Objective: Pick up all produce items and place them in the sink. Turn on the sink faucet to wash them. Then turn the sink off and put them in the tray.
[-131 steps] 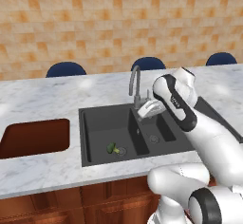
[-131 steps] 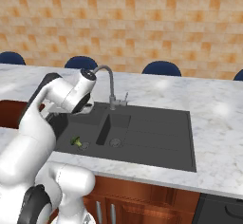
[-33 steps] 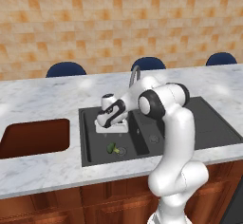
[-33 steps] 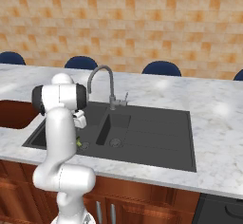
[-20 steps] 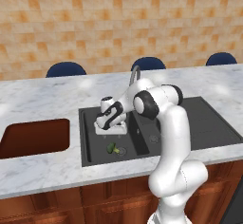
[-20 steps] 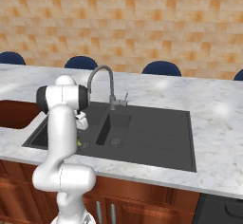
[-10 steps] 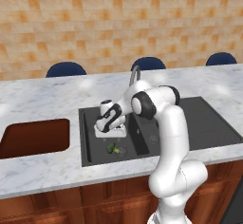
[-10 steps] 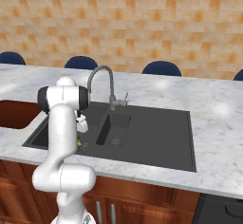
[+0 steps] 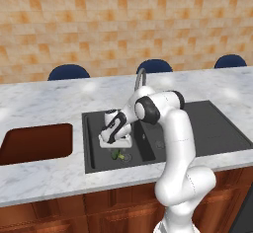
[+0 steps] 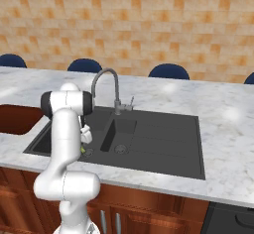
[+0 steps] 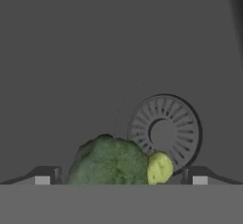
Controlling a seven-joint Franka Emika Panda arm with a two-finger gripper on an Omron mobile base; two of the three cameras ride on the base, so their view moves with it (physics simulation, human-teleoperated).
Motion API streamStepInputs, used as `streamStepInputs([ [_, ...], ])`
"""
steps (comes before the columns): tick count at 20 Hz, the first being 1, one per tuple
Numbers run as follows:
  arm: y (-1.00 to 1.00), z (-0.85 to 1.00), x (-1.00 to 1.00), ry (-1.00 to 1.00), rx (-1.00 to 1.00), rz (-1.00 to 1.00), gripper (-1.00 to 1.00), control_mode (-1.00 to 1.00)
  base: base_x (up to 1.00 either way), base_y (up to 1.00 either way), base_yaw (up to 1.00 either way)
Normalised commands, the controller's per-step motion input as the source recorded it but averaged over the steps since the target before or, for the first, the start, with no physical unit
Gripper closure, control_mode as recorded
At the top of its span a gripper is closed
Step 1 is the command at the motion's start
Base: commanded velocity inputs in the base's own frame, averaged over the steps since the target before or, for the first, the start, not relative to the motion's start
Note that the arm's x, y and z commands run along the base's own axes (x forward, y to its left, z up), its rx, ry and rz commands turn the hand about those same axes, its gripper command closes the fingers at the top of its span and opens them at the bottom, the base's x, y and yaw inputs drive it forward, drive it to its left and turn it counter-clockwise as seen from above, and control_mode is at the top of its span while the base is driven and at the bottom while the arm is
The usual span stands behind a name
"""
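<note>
The produce item, a small green broccoli piece (image 9: 117, 154) with a pale yellowish stem, lies on the floor of the sink's (image 9: 197, 128) wide left basin, beside the round drain (image 11: 163, 132). My gripper (image 9: 116, 146) hangs low in that basin, just above the broccoli. In the hand view the broccoli (image 11: 110, 163) sits between my spread fingertips (image 11: 45, 175), and my gripper (image 11: 121, 178) is open, gripping nothing. The grey gooseneck sink faucet (image 10: 107, 78) rises behind the basins. The reddish-brown tray (image 9: 34, 142) is set in the counter left of the sink.
A marble counter (image 9: 44, 98) surrounds the sink, with a tan tiled wall behind it. Blue chair backs (image 9: 68, 72) show past the far edge. My own arm blocks most of the left basin in the right base view, where a sliver of green (image 10: 82, 150) peeks out.
My hand has moved a little lower in the left basin, closer over the broccoli. The jaws have stayed wide apart. The broccoli has not moved.
</note>
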Motion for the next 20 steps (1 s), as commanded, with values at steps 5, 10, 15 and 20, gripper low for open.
streamStepInputs([
  [5,0.00,-0.23,0.00,0.00,-0.01,-0.01,-1.00,-1.00,0.00,0.00,0.00],
  [10,0.00,-0.20,0.00,0.00,0.00,0.00,-1.00,-1.00,0.00,0.00,0.00],
  [15,0.05,-0.15,0.00,0.00,0.00,0.00,1.00,-1.00,0.00,0.00,0.00],
  [20,0.00,0.00,-0.06,-0.02,0.00,0.00,1.00,-1.00,0.00,0.00,0.00],
])
